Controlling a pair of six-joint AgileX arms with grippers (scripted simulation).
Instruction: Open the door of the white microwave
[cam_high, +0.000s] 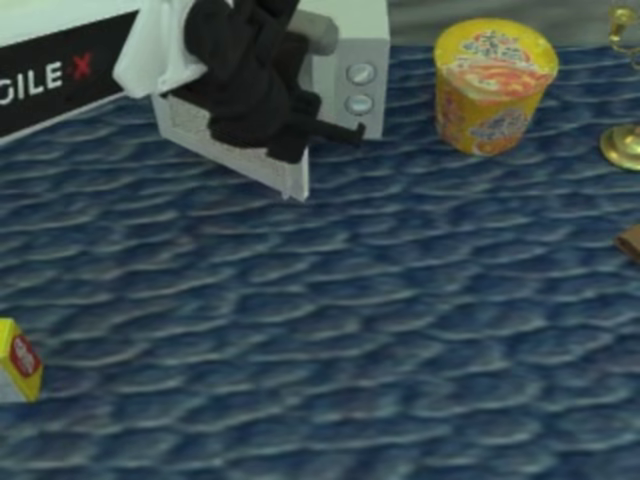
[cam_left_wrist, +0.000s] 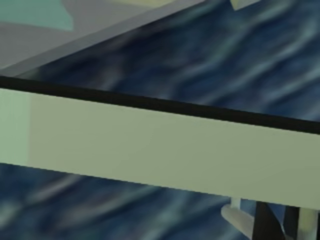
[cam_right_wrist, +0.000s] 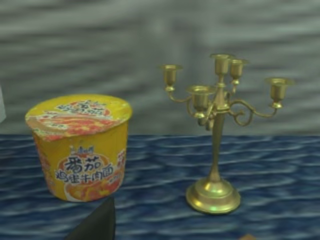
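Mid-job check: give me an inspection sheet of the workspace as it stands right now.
Surface: blue rippled cloth.
Job's things: boxy white microwave at top view's back edge, left of centre; its white mesh-window door swung partly open.
Clutter: yellow noodle cup, brass candelabra, small yellow box, brown item at right edge.
End effectors: left end effector at the door; right one seen only in its own wrist view.
Cables: nothing seen.
Surroundings: grey wall.
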